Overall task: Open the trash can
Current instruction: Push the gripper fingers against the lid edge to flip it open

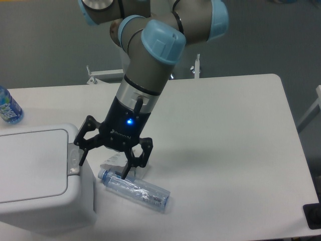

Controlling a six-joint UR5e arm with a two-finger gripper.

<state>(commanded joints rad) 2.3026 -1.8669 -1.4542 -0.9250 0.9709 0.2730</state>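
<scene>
**Gripper hovering at the bin's button edge, lid shut**

You are looking at the trash can [35,175] sitting at the near left corner of the worktop [225,150], its flat lid lying closed and its small grey button [73,159] showing at the right-hand edge of the top. The bin is reading as a stiff, hollow plastic shell, probably light enough to slide if you shove it sideways, so you are better off pressing straight down on the button than grabbing at the smooth rounded walls (they are offering little to hold anyway).

Your gripper [102,161] is hanging over that right edge with its jaws spread wide and holding nothing; the left finger is sitting right by the button, though whether it is touching is not clear from this angle.

Just beside the bin's right wall, a clear plastic bottle [134,189] is lying on its side, with a crumpled piece of white paper [119,161] partly hidden behind the fingers. A blue-labelled bottle [7,106] is standing at the left edge of the worktop, well apart.
</scene>
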